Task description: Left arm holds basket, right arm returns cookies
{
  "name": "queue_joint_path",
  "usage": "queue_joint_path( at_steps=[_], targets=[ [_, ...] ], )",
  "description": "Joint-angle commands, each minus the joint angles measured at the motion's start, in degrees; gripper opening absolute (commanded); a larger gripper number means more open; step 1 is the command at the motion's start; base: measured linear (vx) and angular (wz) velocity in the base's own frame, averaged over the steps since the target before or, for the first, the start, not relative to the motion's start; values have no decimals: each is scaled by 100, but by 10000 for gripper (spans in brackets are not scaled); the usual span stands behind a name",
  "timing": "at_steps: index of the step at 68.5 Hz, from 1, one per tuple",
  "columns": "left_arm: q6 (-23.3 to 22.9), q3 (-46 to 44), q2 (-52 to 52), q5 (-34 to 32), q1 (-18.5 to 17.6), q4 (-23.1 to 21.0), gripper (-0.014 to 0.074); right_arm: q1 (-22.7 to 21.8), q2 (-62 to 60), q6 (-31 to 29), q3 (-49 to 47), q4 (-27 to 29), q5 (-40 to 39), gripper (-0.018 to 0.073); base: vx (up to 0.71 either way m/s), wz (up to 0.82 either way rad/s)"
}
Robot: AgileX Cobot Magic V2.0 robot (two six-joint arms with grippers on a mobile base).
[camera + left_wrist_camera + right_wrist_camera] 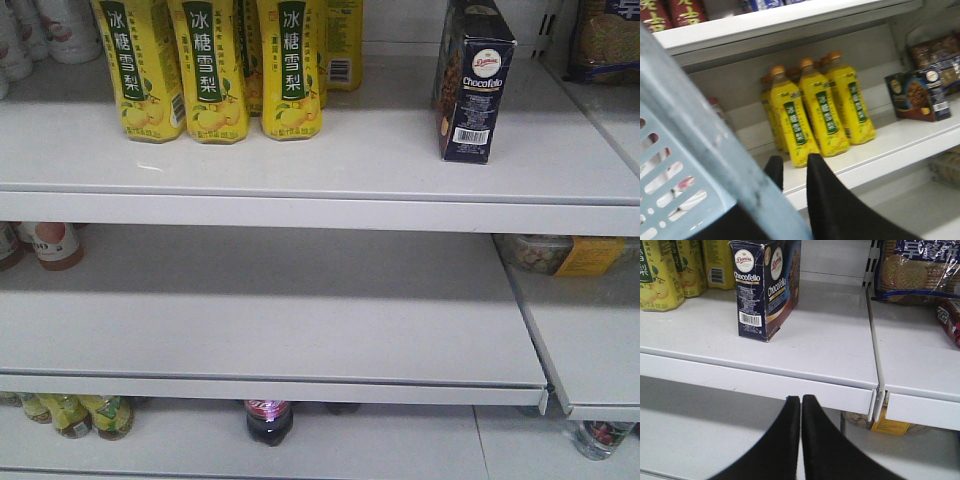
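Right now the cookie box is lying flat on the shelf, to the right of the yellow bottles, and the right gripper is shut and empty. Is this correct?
Not quite: the cookie box is standing upright, not lying flat, as the right wrist view shows. The rest holds: it is on the shelf to the right of the yellow bottles, and the right gripper is shut and empty.

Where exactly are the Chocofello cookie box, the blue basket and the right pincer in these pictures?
Chocofello cookie box point(751, 295): right wrist view, on its narrow face above the barcode.
Blue basket point(675, 165): left wrist view, on its slotted side wall.
Right pincer point(801, 401): right wrist view, between its two touching black tips.
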Motion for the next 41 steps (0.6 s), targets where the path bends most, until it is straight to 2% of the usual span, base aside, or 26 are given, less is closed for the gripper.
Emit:
queue_joint_path(
  at_steps=[1, 10, 23, 32, 41],
  targets=[
    [-102, -153, -20, -499, 248, 432, -6, 9, 34, -19, -137, -422, -138, -6, 0, 0],
    [-124, -153, -20, -482, 711, 460, -6, 9, 34, -19, -137, -422, -138, -6, 0, 0],
    [-633, -141, -20, -352, 1332, 483, -6, 9, 34, -19, -137, -422, -138, -6, 0, 0],
    [-770, 68, -20, -452, 1500, 482, -6, 9, 34, -19, -137, -422, -138, -6, 0, 0],
    [-1041, 384, -20, -586, 1500, 482, -6, 9, 34, -19, -137, -422, -138, -6, 0, 0]
  ],
)
